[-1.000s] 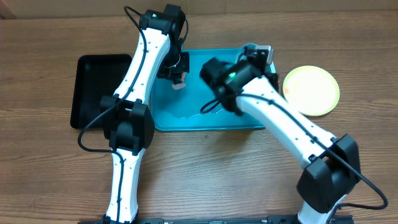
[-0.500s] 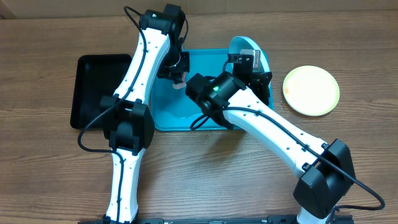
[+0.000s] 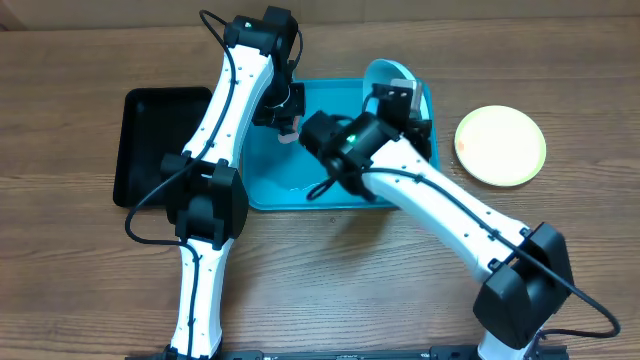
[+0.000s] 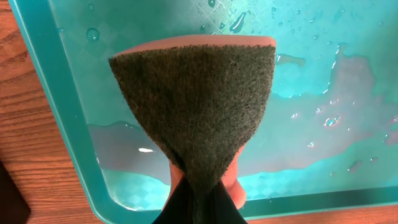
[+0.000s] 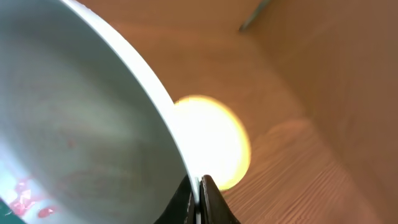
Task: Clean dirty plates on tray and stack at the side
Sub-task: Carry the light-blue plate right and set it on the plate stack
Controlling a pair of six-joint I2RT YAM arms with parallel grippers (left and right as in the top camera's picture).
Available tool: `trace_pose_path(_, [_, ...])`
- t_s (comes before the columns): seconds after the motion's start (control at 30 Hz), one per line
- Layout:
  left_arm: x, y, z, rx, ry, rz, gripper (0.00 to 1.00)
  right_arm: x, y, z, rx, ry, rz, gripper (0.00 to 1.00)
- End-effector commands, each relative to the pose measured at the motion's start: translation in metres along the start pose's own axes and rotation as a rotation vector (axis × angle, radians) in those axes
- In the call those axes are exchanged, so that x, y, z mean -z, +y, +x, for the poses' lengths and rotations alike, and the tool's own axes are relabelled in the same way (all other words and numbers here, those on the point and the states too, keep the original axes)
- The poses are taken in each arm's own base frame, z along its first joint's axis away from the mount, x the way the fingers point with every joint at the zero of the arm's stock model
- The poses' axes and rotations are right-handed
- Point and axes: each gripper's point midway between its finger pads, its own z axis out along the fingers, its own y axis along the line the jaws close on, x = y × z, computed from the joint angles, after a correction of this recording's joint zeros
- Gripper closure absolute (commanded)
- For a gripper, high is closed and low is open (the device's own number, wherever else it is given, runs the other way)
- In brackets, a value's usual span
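My right gripper (image 3: 402,100) (image 5: 199,185) is shut on the rim of the light-blue-rimmed plate (image 3: 386,73) (image 5: 74,118). It holds the plate tilted on edge above the far right of the turquoise tray (image 3: 320,196) (image 4: 59,118). Red smear (image 5: 25,194) shows on the plate's pale face. My left gripper (image 3: 286,127) (image 4: 200,205) is shut on a sponge (image 4: 199,93), dark green scouring side up, above the tray's wet left part. The yellow-green-rimmed plate (image 3: 501,146) (image 5: 214,140) lies flat on the table right of the tray. The white plate is out of view.
A black rectangular tray (image 3: 160,140) lies on the wooden table left of the turquoise tray. Water pools and drops (image 4: 348,93) cover the tray floor. A cardboard wall (image 5: 336,74) stands behind the table.
My right arm has swung left and the light-blue-rimmed plate has come up on edge above the tray's far right. The left gripper and sponge have stayed put.
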Motion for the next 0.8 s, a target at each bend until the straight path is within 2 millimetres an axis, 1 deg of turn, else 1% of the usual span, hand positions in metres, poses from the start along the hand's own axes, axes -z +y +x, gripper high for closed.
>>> trace_pose_path(0.0, [-0.003, -0.005, 0.001, -0.027, 0.006, 0.01, 0.96, -0.021, 0.014, 0.021, 0.027, 0.238, -0.142, 0.96])
trace_pose_path(0.07, [-0.003, -0.005, 0.001, -0.027, 0.005, 0.01, 0.96, -0.032, 0.034, 0.027, 0.082, 0.341, -0.294, 0.96])
trace_pose_path(0.13, [-0.003, -0.005, 0.001, -0.027, 0.005, 0.01, 0.96, -0.043, 0.044, 0.027, 0.073, 0.412, -0.409, 0.96])
trace_pose_path(0.23, [-0.003, -0.005, 0.001, -0.027, 0.005, 0.01, 0.96, -0.06, 0.05, 0.024, 0.032, 0.498, -0.549, 0.96])
trace_pose_path(0.3, [-0.003, -0.005, 0.001, -0.027, 0.005, 0.01, 0.96, -0.073, 0.047, 0.022, -0.003, 0.55, -0.632, 0.96])
trace_pose_path(0.37, [-0.003, -0.005, 0.001, -0.027, 0.004, 0.01, 0.96, -0.088, 0.037, 0.021, -0.049, 0.599, -0.677, 0.96])
trace_pose_path(0.4, [-0.003, -0.005, 0.001, -0.027, 0.004, 0.01, 0.96, -0.1, 0.027, 0.021, -0.087, 0.632, -0.696, 0.96])
trace_pose_path(0.43, [-0.003, -0.005, 0.001, -0.027, 0.004, 0.01, 0.96, -0.107, 0.02, 0.021, -0.111, 0.65, -0.704, 0.96])
trace_pose_path(0.57, [-0.003, -0.005, 0.001, -0.027, 0.004, 0.01, 0.96, -0.149, -0.024, 0.026, -0.254, 0.722, -0.664, 0.96])
trace_pose_path(0.67, [-0.003, -0.005, 0.001, -0.027, 0.004, 0.01, 0.96, -0.177, -0.055, 0.036, -0.334, 0.751, -0.601, 0.96])
trace_pose_path(0.77, [-0.003, -0.005, 0.001, -0.027, 0.004, 0.01, 0.96, -0.204, -0.081, 0.055, -0.409, 0.783, -0.542, 0.96])
